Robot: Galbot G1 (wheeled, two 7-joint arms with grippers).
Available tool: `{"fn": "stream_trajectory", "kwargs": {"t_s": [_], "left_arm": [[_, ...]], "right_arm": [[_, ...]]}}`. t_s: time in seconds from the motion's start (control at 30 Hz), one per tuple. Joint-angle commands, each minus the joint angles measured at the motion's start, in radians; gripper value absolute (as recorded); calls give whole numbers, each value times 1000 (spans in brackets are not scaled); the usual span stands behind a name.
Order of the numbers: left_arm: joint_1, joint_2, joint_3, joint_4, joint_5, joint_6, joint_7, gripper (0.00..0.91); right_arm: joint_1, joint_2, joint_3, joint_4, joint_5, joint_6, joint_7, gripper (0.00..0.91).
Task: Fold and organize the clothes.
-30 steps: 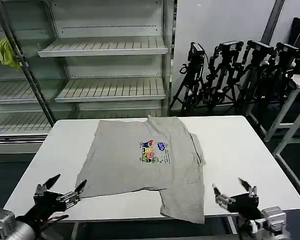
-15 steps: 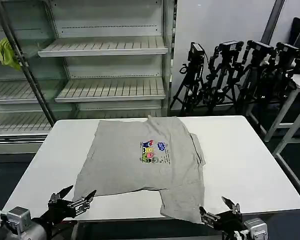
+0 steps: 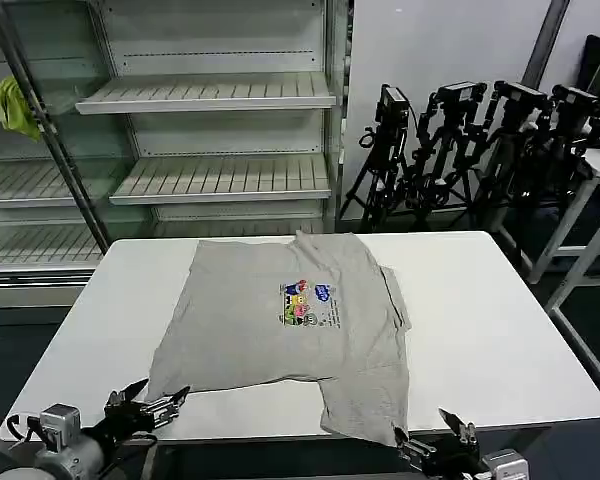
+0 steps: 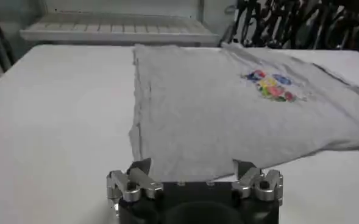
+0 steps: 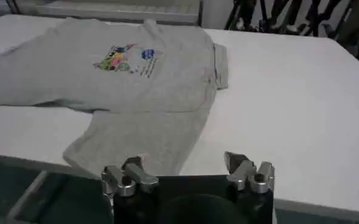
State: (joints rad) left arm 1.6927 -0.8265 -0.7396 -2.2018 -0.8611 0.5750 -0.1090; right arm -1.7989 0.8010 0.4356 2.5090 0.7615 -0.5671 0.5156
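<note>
T-shirt (image 3: 290, 320) lies spread, print side up, across the middle of the white worktop (image 3: 480, 320), partly folded already, with one grey flap trailing down to the near edge on the robot's right and a small overlap along its right side. Neither arm touches it: the left gripper (image 3: 148, 404) hovers at the near left edge, just short of the shirt's lower left corner, jaws spread; the right gripper (image 3: 430, 445) hovers at the near edge beside the trailing flap, jaws spread too. Judging from this, the step in hand is reaching in for a grasp. To do it well, each gripper should come in low and level, pinch only the hem layer at a corner, and both should lift together so the cloth folds flat without dragging or bunching.
</note>
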Motion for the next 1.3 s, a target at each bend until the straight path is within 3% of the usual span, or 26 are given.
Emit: {"fn": "stream_trajectory", "kwargs": {"t_s": [0.03, 0.37, 0.47, 0.57, 0.63, 0.67, 0.73, 0.9, 1.3], "left_arm": [[-43, 2, 28, 70, 5, 1, 3, 907], [-39, 6, 34, 90, 31, 1, 14, 907], [-42, 5, 40, 93, 40, 1, 16, 836], [-41, 3, 44, 92, 49, 1, 20, 705], [-39, 1, 44, 90, 52, 1, 22, 584], [-38, 0, 44, 89, 53, 1, 22, 514], [-33, 0, 42, 84, 58, 1, 25, 453], [-21, 0, 33, 80, 64, 1, 30, 333], [-15, -4, 32, 79, 84, 0, 46, 50]], "right_arm": [[-14, 1, -1, 6, 0, -3, 5, 907], [8, 22, -50, -21, -26, 3, -4, 907], [9, 23, -61, -30, -34, 7, -8, 907], [22, 30, -83, -47, -43, 12, -11, 786], [29, 33, -94, -57, -52, 13, -15, 595], [31, 34, -101, -60, -54, 13, -16, 433], [34, 36, -113, -66, -62, 14, -22, 232], [37, 39, -123, -70, -67, 13, -28, 0], [33, 44, -124, -74, -82, 20, -38, 0]]}}
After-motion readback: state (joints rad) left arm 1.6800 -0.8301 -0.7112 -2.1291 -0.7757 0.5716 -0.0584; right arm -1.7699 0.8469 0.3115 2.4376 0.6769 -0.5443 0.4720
